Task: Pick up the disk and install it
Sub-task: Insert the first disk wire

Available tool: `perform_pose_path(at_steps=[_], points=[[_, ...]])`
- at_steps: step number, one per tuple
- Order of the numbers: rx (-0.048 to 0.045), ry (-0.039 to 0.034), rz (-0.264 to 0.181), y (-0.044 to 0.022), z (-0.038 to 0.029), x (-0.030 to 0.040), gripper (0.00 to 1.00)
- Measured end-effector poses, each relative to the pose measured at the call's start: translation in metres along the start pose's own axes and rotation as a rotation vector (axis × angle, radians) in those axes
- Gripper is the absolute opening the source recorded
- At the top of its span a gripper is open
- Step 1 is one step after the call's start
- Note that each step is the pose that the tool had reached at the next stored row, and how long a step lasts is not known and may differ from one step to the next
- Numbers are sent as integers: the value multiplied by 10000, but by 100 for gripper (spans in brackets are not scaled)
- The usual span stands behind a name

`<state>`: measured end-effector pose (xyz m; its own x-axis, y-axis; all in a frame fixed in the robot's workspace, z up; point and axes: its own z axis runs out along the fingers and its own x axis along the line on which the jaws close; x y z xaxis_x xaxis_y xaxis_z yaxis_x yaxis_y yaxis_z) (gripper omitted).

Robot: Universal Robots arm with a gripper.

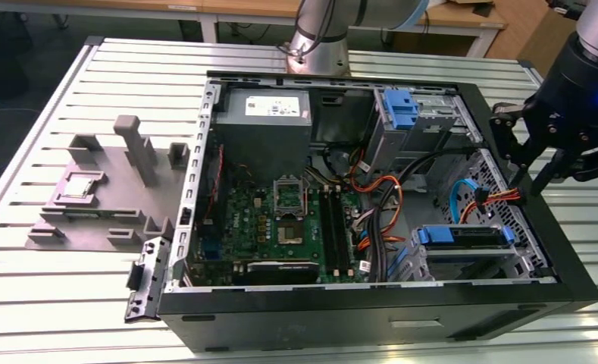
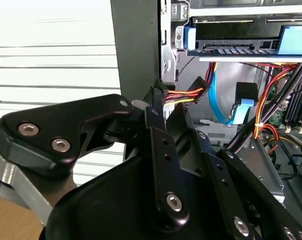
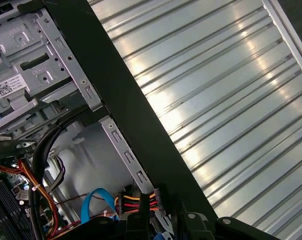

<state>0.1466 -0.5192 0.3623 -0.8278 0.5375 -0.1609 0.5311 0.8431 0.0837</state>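
I'm working over a table (image 1: pixel 66 303) of ribbed silver slats. An open black computer case (image 1: pixel 380 322) lies flat on it, taking up the middle and the exterior view's right. Beside it, toward the exterior view's left, a grey plastic fixture (image 1: pixel 107 197) with upright posts sits directly on the slats.
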Motion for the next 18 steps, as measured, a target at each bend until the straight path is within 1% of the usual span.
perform_pose_path(at_steps=[3, 7, 9, 12, 13, 14, 16, 18], points=[[1, -2, -13, 0, 2, 1, 31], [-17, 4, -319, -3, 22, 7, 31], [-9, -7, -473, -4, 31, 8, 31], [39, -47, -663, -5, 43, 10, 31], [128, -113, -921, -7, 62, 13, 31], [153, -132, -974, -8, 66, 14, 31], [177, -167, -1058, -8, 73, 15, 31], [187, -183, -1134, -8, 81, 17, 31]])
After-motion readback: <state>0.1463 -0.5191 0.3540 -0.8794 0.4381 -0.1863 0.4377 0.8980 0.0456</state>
